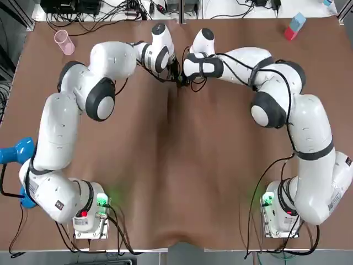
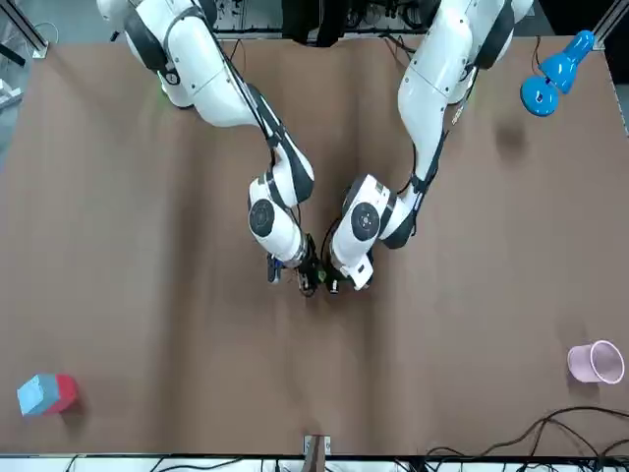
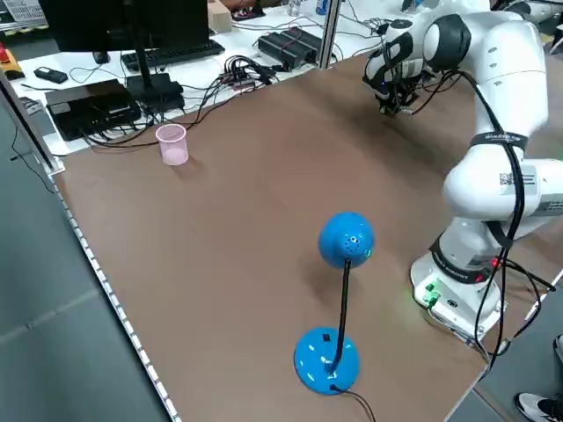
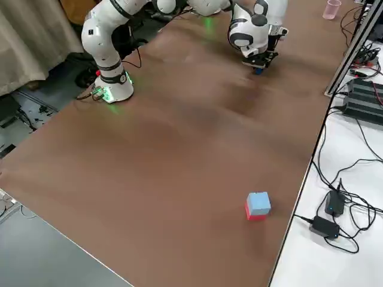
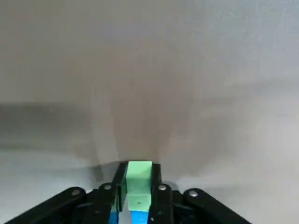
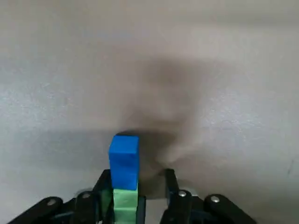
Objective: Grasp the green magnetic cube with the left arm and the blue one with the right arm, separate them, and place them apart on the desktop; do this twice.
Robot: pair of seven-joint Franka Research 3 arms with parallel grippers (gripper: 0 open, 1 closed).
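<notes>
Both arms are stretched out to the far middle of the table, wrists tipped in toward each other so the two grippers nearly meet over one spot. The left gripper is closed snugly on the green cube, a finger pressed against each side of it. The blue cube is stuck end to end with the green one, the pair sitting low over the table right between the two grippers. From above the cubes are hidden under the wrists. The right gripper is down around the pair, but its fingers stand wider than the cubes, with one just beside them and a clear gap on the other side, so it looks to me as though it has no hold yet. I'd say this is the grasping step, with the separation not yet done. I can't tell which of the two rounds it is. Next, I'd expect the right gripper to close squarely on the blue cube, not the green. Then the arms would pull apart firmly enough to break the magnets' hold and set each cube down well clear of the other, so they don't snap back together. Off at the table's edges stand a pink cup and a red and pale blue block, well away from all this.
</notes>
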